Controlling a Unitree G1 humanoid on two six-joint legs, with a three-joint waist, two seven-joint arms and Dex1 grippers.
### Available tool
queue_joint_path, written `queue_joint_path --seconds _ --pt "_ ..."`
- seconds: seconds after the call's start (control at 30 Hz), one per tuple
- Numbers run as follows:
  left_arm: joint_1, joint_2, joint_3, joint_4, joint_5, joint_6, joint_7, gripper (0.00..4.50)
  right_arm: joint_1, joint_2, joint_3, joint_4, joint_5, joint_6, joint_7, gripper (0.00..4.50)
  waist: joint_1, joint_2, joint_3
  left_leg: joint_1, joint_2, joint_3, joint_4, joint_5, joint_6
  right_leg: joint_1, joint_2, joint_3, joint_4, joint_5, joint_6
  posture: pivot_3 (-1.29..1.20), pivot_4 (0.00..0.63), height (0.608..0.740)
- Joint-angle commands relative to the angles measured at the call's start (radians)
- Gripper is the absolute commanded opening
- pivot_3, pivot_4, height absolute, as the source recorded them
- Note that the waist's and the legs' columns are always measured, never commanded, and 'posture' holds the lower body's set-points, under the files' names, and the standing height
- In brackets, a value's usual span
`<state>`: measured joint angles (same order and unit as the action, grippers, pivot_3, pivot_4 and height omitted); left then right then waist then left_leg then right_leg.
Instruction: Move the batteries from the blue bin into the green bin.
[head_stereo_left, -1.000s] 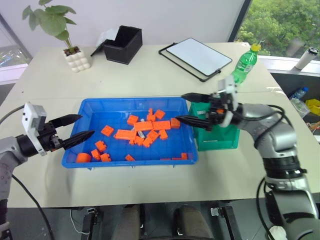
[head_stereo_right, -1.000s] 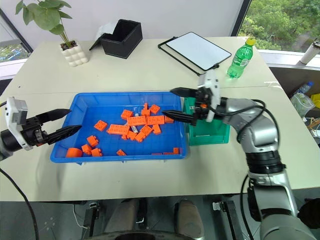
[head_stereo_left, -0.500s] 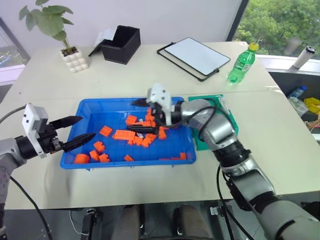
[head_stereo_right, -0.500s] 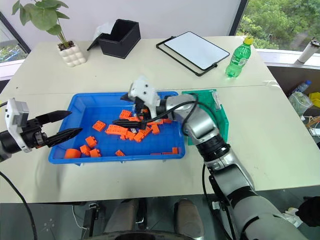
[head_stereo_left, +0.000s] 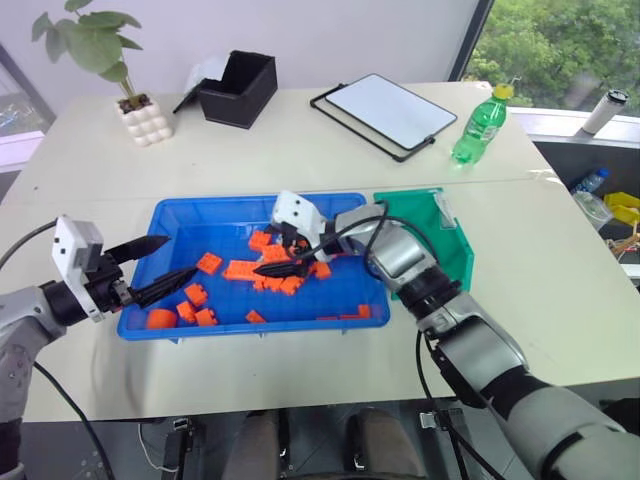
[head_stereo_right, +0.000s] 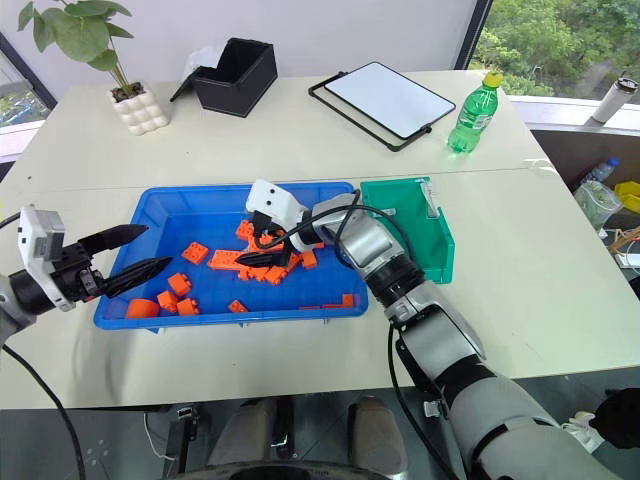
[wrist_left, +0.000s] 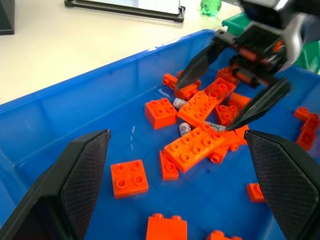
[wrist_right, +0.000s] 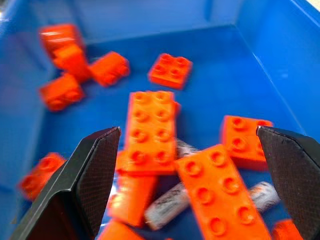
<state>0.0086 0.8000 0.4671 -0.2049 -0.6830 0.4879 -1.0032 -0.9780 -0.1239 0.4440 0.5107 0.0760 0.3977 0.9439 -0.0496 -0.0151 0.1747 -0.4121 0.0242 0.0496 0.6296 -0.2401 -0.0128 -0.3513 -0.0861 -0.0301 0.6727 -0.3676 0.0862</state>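
The blue bin (head_stereo_left: 190, 222) lies mid-table, strewn with orange bricks (head_stereo_left: 246, 269). Whitish batteries (wrist_right: 167, 205) lie half buried under the bricks in the middle pile, and they also show in the left wrist view (wrist_left: 181, 103). My right gripper (head_stereo_left: 272, 252) is open, reaching leftward and low over that pile with its fingers straddling the bricks and batteries. Nothing is held in it. My left gripper (head_stereo_left: 180, 256) is open and empty over the bin's left end. The green bin (head_stereo_left: 445, 240) stands against the blue bin's right side.
A black box (head_stereo_left: 238, 88) and a potted plant (head_stereo_left: 145, 112) stand at the back left. A framed white board (head_stereo_left: 390, 112) and a green bottle (head_stereo_left: 475, 125) are at the back right. More orange bricks lie near the blue bin's front left corner (head_stereo_left: 190, 312).
My right gripper swung left from beside the green bin to the middle of the blue bin and sank toward the brick pile, still open. The left gripper has stayed in place.
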Motion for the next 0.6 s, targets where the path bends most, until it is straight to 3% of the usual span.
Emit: queue_joint_path --seconds 0.03,0.23,0.6 --pt "0.004 -0.009 0.024 -0.031 -0.008 -0.025 0.012 4.5 -0.054 0.048 -0.014 0.035 -0.034 -0.025 -0.039 4.47 -0.001 0.0 0.0 0.0 0.0 0.0 0.0 0.0 0.0 -0.001 0.0 0.0 0.001 0.0 0.0 0.0 0.15 0.74" --pt "0.008 -0.026 0.021 -0.042 -0.006 -0.034 0.026 4.5 -0.061 0.083 0.002 0.034 -0.069 -0.005 -0.03 4.47 -0.007 0.0 0.0 0.0 0.0 0.002 0.0 0.0 0.0 -0.004 -0.001 0.0 0.008 0.001 -0.001 0.0 0.15 0.74" --pt "0.02 -0.041 0.019 -0.042 -0.007 -0.05 0.041 4.5 0.019 0.058 0.084 -0.188 -0.086 0.128 0.065 4.47 -0.017 0.0 0.0 0.0 0.0 0.002 0.0 0.0 0.0 -0.005 -0.001 0.0 0.008 0.001 -0.001 0.0 0.15 0.74"
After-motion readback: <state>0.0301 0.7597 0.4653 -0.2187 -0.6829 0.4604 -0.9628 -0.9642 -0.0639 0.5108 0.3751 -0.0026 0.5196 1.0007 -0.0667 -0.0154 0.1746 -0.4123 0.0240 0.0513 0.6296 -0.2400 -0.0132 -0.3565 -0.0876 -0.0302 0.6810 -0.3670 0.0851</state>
